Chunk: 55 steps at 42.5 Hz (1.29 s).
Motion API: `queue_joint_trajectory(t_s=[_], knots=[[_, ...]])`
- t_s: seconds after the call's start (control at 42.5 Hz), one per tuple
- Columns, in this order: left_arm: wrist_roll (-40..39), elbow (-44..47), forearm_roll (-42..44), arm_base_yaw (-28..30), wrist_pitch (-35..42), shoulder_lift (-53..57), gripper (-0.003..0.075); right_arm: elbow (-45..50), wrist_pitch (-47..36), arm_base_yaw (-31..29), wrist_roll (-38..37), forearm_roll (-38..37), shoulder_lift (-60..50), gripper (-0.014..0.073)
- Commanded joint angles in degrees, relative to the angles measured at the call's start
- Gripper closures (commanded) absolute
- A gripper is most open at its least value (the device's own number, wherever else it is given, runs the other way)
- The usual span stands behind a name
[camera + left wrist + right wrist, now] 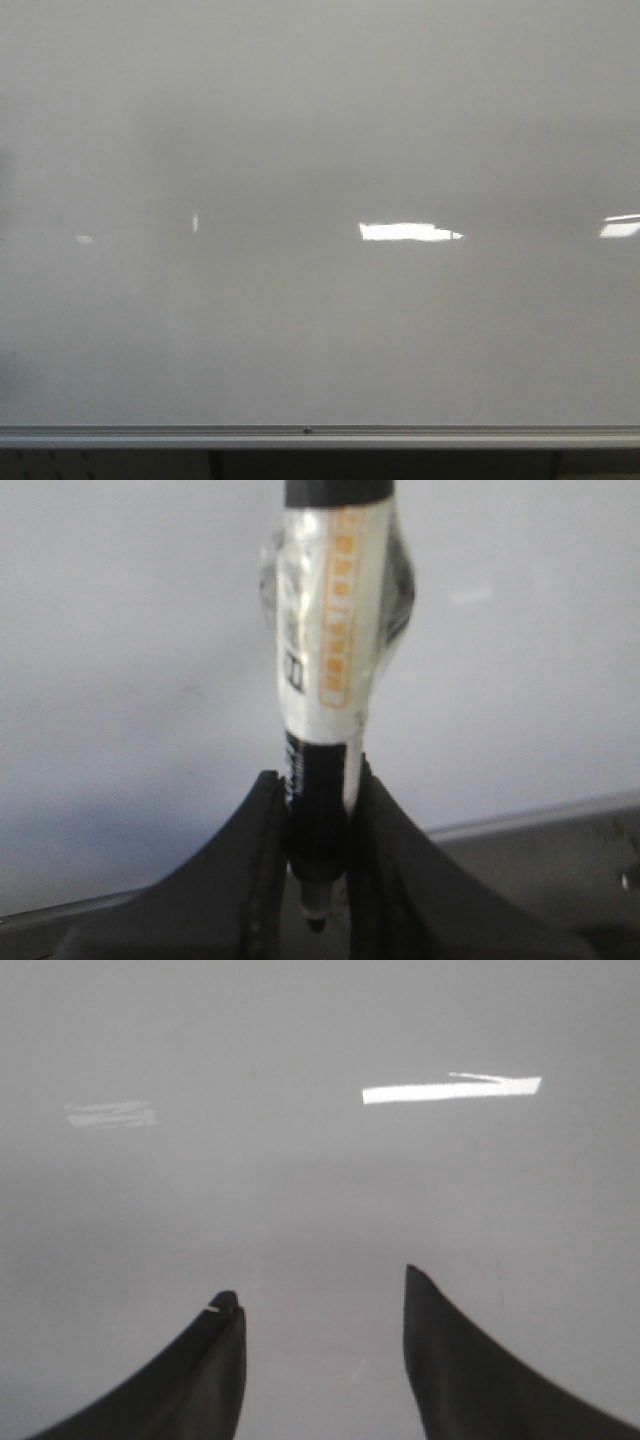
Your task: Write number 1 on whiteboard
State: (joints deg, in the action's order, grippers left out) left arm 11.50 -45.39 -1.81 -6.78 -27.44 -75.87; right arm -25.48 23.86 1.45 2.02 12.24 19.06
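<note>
The whiteboard (320,150) fills the front view, glossy pale grey with bright light reflections, and neither gripper shows there. The number 1 is out of view; no black stroke shows on the board. In the left wrist view my left gripper (315,776) is shut on a marker (335,630) with a black body and a white label with orange print. The marker's narrow dark tip sits low between the fingers, and its other end runs up toward the wrist camera. My right gripper (318,1282) stands open with nothing between its fingers, facing the bare whiteboard (300,1180).
A silver aluminium rail (320,435) runs along the board's lower edge, with a dark strip beneath it. The same rail (540,815) crosses behind the left fingers. Bright rectangular reflections (405,232) lie on the board.
</note>
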Motion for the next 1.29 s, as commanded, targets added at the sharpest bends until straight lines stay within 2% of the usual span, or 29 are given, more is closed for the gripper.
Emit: queue_joint_trajectory(t_s=[0.0,0.165,0.235,0.447,0.517,0.706,0.941,1.129,1.27], knots=[[7.6,-3.7,-1.9,-4.8,-6.9,3.0,0.074,-3.4,0.1,0.2,0.5,0.4,3.1,0.0197],[22.3,-5.8,-11.7,-12.7,-18.2,3.1,0.074,-8.3,7.1,0.6,0.7,1.9,10.8,0.0197],[27.3,-6.5,-16.9,-15.3,-22.2,3.1,0.074,-10.8,10.8,1.2,3.1,3.9,14.7,0.0197],[41.5,-7.7,-31.3,-19.8,-35.0,3.1,0.074,-18.5,20.6,5.1,15.5,17.6,24.7,0.0197],[44.0,-8.0,-35.1,-20.1,-39.5,3.1,0.074,-21.0,24.3,6.2,20.3,23.6,27.0,0.019],[47.9,-8.1,-41.3,-20.1,-45.6,3.1,0.074,-26.3,35.5,6.6,30.2,41.2,34.1,0.0046],[49.0,-8.1,-43.7,-20.1,-45.6,3.1,0.074,-29.3,46.8,6.7,38.2,56.9,43.0,0.0039],[49.1,-8.1,-43.9,-20.1,-45.6,3.1,0.074,-31.7,47.4,7.0,39.1,58.9,48.6,0.0039],[49.6,-8.1,-44.0,-20.1,-45.6,3.1,0.074,-33.7,47.3,10.2,39.4,59.1,52.5,0.0039]])
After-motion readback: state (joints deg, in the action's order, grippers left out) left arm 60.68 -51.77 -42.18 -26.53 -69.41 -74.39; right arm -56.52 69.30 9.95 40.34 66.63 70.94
